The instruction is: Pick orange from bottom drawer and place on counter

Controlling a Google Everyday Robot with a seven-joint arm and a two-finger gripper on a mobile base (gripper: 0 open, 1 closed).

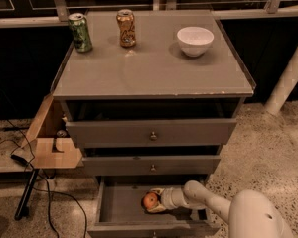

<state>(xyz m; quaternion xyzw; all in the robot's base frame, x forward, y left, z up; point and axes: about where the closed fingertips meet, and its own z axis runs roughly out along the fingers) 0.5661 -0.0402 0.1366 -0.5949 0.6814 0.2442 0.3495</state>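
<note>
The bottom drawer (118, 208) is pulled open at the foot of the grey cabinet. The orange (150, 201), orange-red and round, sits inside it near the middle. My gripper (154, 202) reaches into the drawer from the right on a white arm (208, 200), with its fingers around the orange. The counter (154, 66) is the flat grey top of the cabinet, well above the gripper.
On the counter stand a green can (80, 32), a gold can (125, 28) and a white bowl (194, 40). The two upper drawers (151, 133) stick out slightly above the open one. A wooden box (49, 143) and cables (32, 182) lie to the left.
</note>
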